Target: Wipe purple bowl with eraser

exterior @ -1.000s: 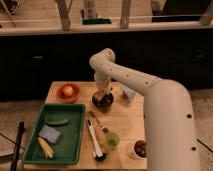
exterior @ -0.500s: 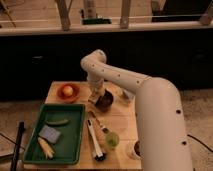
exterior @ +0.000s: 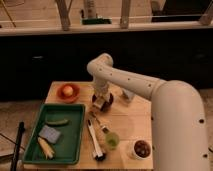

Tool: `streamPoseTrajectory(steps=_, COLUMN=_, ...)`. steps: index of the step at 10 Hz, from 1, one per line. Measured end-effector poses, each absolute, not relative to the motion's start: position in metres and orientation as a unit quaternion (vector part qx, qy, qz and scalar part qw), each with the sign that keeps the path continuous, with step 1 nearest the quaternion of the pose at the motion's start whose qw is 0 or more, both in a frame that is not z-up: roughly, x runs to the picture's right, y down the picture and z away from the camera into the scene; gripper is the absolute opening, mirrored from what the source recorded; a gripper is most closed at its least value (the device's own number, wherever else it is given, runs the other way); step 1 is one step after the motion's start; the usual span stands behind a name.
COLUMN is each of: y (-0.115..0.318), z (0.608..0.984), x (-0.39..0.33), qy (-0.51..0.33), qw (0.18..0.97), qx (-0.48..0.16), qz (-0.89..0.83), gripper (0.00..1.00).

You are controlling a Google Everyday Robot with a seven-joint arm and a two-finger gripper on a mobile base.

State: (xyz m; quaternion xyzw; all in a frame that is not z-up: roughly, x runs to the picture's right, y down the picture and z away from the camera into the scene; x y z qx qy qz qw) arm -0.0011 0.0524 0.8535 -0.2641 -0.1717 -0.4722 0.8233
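While reaching down over the middle of the wooden table [exterior: 131, 118], bends at a white elbow and drops toward the purple bowl [exterior: 103, 100]: the big white arm [exterior: 150, 90], sweeping in from the lower right; fills most of the right side, far larger than anything on the table; ends in the gripper [exterior: 102, 101], low over the purple bowl and right at its rim; impossible to tell how far apart its jaws stand; appears to carry something tan at its tip, possibly the eraser [exterior: 101, 103], directly over the purple bowl, though cannot be confirmed as held.

Lies left and below the purple bowl, taking up the table's near left corner: a green tray [exterior: 75, 135]; holds a blue-grey sponge [exterior: 50, 133], a green vegetable [exterior: 57, 121] above it, and a yellowish item [exterior: 46, 146] toward the near edge.

Sits just left of the purple bowl, at the table's far left: an orange bowl [exterior: 60, 96] with a yellow fruit [exterior: 68, 90] inside.

Runs downward from just below the purple bowl toward the near table edge: a long black-and-white brush [exterior: 95, 140].

Stands below and to the right of the purple bowl, near the front edge: a small white cup [exterior: 142, 149] with dark contents; between it and the brush, a green round object [exterior: 112, 141].

Rests just right of the purple bowl, close beside the arm: a small pale object [exterior: 127, 95], too unclear to name.
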Motion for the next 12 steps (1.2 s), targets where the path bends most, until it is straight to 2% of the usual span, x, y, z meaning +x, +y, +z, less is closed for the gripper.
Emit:
streamPoseTrajectory(steps=4, y=0.032, z=0.863, x=0.028, qy=-0.148, qw=0.846, qx=-0.260, qz=-0.441, gripper=0.00)
streamPoseTrajectory(steps=7, y=0.010, z=0.875, x=0.022, qy=-0.138, qw=0.848, qx=-0.259, qz=-0.440, gripper=0.00)
streamPoseTrajectory(steps=9, y=0.004, z=0.880, x=0.010, qy=-0.138, qw=0.845, qx=-0.259, qz=-0.448, gripper=0.00)
streamPoseTrajectory(steps=12, y=0.017, z=0.885, x=-0.036, qy=-0.154, qw=0.819, qx=-0.265, qz=-0.484, gripper=0.00)
